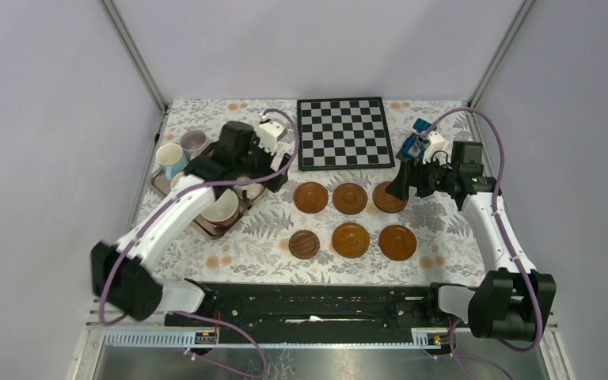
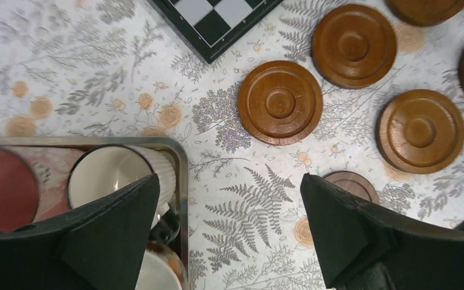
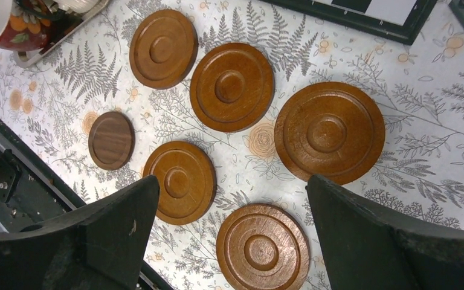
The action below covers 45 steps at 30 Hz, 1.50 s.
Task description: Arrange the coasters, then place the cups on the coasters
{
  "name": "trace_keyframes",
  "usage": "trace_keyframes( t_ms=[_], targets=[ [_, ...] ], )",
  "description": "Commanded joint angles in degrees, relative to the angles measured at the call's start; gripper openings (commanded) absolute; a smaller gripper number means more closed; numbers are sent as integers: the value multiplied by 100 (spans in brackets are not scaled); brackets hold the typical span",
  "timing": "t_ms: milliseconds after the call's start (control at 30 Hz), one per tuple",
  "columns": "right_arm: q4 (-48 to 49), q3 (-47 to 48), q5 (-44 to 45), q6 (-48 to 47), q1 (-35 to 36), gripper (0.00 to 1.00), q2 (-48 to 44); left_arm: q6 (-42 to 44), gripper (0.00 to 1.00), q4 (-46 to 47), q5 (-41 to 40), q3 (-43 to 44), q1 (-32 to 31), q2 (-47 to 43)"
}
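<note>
Gaping wide, both empty: L gripper [image 2: 228, 196] over tray [image 2: 183, 175] rim, R gripper [image 3: 232, 193] above coasters [image 3: 329, 133].

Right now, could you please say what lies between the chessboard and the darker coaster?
One lighter coaster, the back row's leftmost, lies between the chessboard and the darker coaster, as the top view shows.

No text, label, brand, number or sign can be read anywhere in these views.
</note>
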Motion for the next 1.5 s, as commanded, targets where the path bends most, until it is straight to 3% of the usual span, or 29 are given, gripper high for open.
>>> trace_keyframes(
  t_ms=[0,300,600,1467],
  targets=[
    [-22,212,18,103,-15,100,307,96,99,-146,127,443,-67,1110],
    [248,-145,351,291,-18,99,39,-141,99,372,-350,1013,-554,2626],
    [123,-80,159,182,-15,100,160,-308,84,391,-822,1542,-782,3721],
    [42,-107,70,74,-17,100,186,-292,71,380,-1117,1543,-784,4199]
  ],
)
